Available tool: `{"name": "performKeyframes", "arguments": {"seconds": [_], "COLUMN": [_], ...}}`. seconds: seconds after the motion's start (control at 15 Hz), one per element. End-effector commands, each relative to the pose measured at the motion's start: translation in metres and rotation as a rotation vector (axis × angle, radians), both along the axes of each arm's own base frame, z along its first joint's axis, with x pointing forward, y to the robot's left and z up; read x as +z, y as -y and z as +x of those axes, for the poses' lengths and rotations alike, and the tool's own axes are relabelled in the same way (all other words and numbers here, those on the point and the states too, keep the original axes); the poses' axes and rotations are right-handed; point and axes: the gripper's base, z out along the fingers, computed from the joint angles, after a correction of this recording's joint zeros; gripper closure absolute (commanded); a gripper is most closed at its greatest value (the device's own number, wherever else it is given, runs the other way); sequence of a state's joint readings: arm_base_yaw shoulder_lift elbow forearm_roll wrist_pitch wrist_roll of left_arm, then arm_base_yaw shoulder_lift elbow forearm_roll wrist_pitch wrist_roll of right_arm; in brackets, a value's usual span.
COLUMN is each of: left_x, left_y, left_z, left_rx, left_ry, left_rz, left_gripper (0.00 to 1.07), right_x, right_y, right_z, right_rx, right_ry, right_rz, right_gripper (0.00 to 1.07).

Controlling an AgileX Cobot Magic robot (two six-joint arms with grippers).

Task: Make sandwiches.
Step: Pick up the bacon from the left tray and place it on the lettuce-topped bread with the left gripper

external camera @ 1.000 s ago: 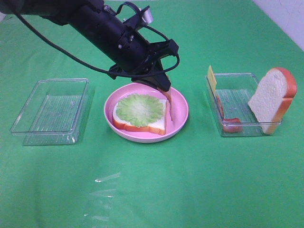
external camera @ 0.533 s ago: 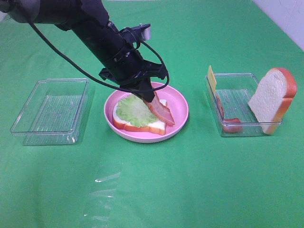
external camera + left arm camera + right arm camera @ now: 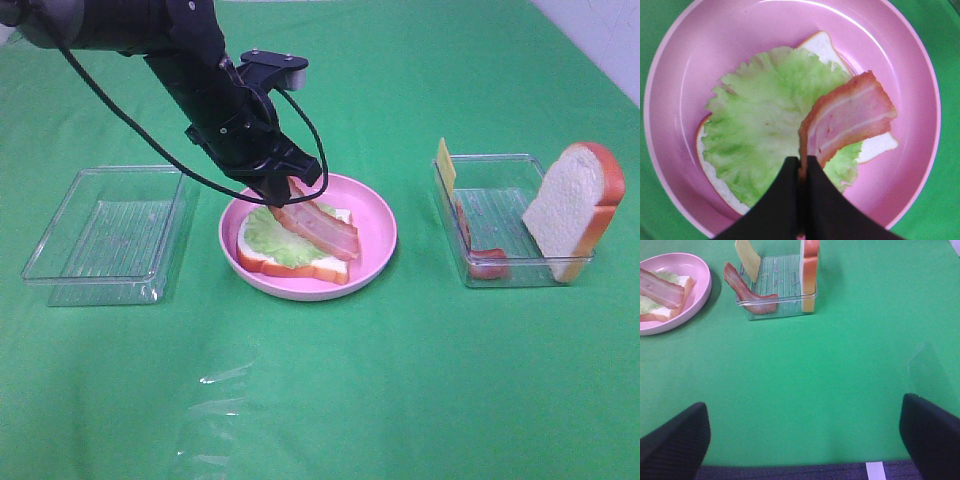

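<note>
The sandwich in the making is a white bread slice topped with green lettuce on the round pink plate. My left gripper is shut on one end of a reddish-brown bacon strip, which lies slanted across the lettuce. In the left wrist view the shut gripper pinches the bacon over the lettuce. My right gripper is open and empty over bare cloth, well short of the plate.
A clear tray to the right holds an upright bread slice, a yellow cheese square and another bacon strip. An empty clear tray lies to the left. Green cloth covers the table.
My left gripper has moved left and down over the plate. The bacon went from hanging upright at the plate's right side to lying across the lettuce.
</note>
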State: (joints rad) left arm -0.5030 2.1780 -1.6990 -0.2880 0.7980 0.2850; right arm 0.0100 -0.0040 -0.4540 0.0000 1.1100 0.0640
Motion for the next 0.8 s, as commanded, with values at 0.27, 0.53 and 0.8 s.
{"name": "performKeyframes", "arguments": {"seconds": [0.27, 0.53, 0.8], "left_x": [-0.002, -0.01, -0.008], "left_y": [0.0, -0.001, -0.01], "left_z": [0.003, 0.004, 0.005], "left_rx": [-0.009, 0.025, 0.073], "left_ry": [0.024, 0.008, 0.014], "left_rz": [0.023, 0.035, 0.117], "left_gripper": [1.07, 0.89, 0.05], "right_x": [0.0, 0.0, 0.0], "right_y": [0.0, 0.0, 0.0], "right_z": [-0.003, -0.003, -0.003], "right_rx": [-0.001, -0.001, -0.001], "right_ry": [0.036, 0.036, 0.036], "right_rz": [-0.003, -0.003, -0.003], "right_gripper": [0.09, 0.09, 0.09]}}
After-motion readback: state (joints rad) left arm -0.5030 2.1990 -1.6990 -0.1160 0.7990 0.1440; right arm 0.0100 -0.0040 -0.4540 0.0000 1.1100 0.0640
